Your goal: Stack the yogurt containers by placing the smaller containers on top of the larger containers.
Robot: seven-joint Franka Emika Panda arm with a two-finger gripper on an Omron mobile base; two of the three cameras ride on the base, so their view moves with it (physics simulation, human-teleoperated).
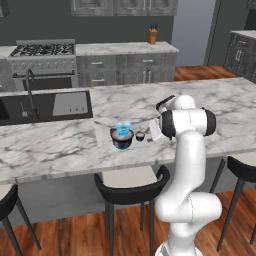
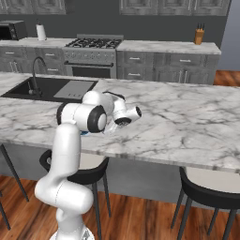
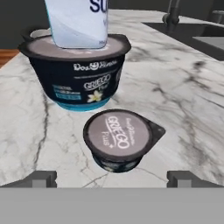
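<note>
Sink (image 1: 45,106): dark basin with a faucet, set into the bench at far left of the left base view, well apart from the tubs.
Bench (image 1: 55,145): marbled island top; bare surface runs left of the tubs toward the sink and also behind them toward the far edge.
Light-blue cup (image 1: 123,126): stands upright on the pale top of the wide tub, already stacked (in the hand view its lower body rises from the lid and its top is cut off by the frame edge) (image 3: 78,22).
Wide dark tub (image 1: 122,139): on the bench, not far from the near edge; in the hand view (image 3: 76,74) it sits upright behind the tiny cup, lid rim showing on both sides of the blue cup.
Tiny dark cup (image 1: 140,136): on the bench just beside the wide tub, on its right in the left base view; in the hand view (image 3: 119,140) it stands upright, close to the tub but whether they touch cannot be told; lid tab juts to the right.
Tool (image 3: 112,178): released, jaws spread wide, one tip on each side of the tiny cup and nearer the camera, gripping nothing; open marble lies right of the cup.
Arm (image 1: 187,150): wrist and hand (image 2: 123,115) held low over the bench, right of the tubs.
Stools (image 1: 131,192): dark-framed seats tucked under the near edge of the bench.
Bench, right part (image 2: 187,122): bare marble stretches well to the right of the hand.
</note>
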